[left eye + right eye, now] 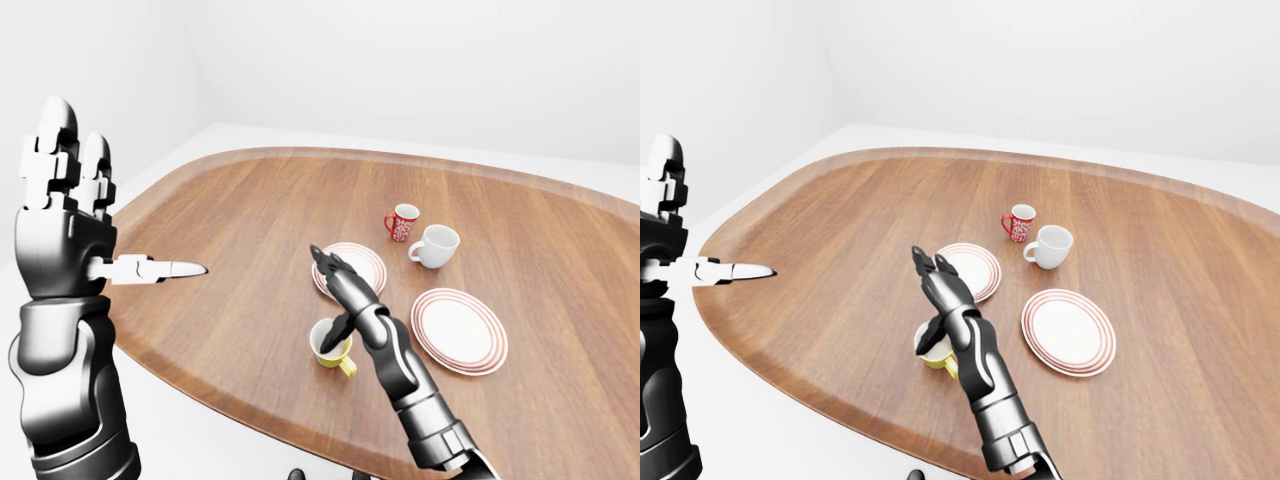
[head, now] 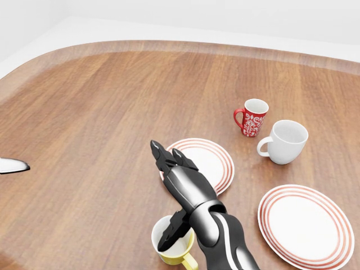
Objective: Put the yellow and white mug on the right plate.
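Yellow and white mug [image 2: 169,247]: it stood upright on the desk [image 2: 101,112], near the bottom edge in the head view, below the left plate and well to the left of the right plate; its handle pointed toward the bottom right.
Right hand [image 2: 179,179]: it hung over the mug with two fingers stretched straight out toward the left plate and the thumb dipping down at the mug's mouth; it was open, with nothing closed round the cup.
Left hand [image 1: 70,190]: raised upright at the left of the left-eye view, well away from the crockery, fingers straight up and one pale finger pointing out sideways over the desk; open and holding nothing.
Right plate [image 2: 306,225]: white with red rings, lying bare at the lower right of the head view.
Left plate [image 2: 214,160]: same pattern, partly covered by the right hand's fingers.
Red mug [image 2: 253,117]: upright above the plates, handle to the left.
White mug [image 2: 287,140]: just beside the red one, to its lower right.
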You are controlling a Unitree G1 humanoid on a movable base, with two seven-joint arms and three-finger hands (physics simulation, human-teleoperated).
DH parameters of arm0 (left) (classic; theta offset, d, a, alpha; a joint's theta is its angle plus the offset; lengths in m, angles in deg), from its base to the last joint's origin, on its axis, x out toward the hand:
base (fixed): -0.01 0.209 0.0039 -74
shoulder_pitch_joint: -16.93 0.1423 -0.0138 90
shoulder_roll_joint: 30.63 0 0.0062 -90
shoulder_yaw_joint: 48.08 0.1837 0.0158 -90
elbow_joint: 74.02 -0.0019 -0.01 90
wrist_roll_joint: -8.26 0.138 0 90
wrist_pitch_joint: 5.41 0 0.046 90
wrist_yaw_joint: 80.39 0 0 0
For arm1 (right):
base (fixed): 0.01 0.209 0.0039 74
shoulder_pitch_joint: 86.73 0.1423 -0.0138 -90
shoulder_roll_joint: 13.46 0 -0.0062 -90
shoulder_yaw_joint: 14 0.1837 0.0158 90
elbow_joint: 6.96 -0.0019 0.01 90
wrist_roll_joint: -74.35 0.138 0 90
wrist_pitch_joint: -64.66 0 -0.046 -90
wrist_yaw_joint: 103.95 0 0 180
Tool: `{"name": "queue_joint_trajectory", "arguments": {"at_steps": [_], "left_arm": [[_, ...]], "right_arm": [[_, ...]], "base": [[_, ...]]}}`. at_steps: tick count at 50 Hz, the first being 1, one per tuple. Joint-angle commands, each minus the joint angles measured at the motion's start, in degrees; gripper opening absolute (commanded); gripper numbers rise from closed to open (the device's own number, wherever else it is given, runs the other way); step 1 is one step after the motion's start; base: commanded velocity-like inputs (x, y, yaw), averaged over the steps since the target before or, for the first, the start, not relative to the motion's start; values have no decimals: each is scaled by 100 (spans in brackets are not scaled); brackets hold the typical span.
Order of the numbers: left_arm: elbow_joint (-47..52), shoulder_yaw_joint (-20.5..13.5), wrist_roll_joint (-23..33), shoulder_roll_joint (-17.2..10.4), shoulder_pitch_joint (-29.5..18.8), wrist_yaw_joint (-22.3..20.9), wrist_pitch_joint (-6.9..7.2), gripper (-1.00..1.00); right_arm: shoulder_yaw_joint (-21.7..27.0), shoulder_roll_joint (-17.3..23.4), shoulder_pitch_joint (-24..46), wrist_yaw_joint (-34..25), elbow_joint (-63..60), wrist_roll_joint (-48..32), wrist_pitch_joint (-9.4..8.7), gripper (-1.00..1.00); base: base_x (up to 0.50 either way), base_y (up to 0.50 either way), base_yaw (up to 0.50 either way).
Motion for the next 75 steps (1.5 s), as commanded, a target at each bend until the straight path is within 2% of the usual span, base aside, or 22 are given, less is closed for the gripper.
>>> {"name": "queue_joint_trajectory", "arguments": {"at_steps": [1,44,75], "left_arm": [[20,23,28,14,24,-21,0,100],[52,56,99,64,36,-91,0,100],[69,78,134,85,46,-103,0,100]], "right_arm": [[3,3,-35,124,191,-35,0,100],[137,13,360,1014,2160,66,0,100],[130,39,268,1251,2597,45,0,100]], "base": [[0,0,0],[0,0,0],[0,0,0]]}}
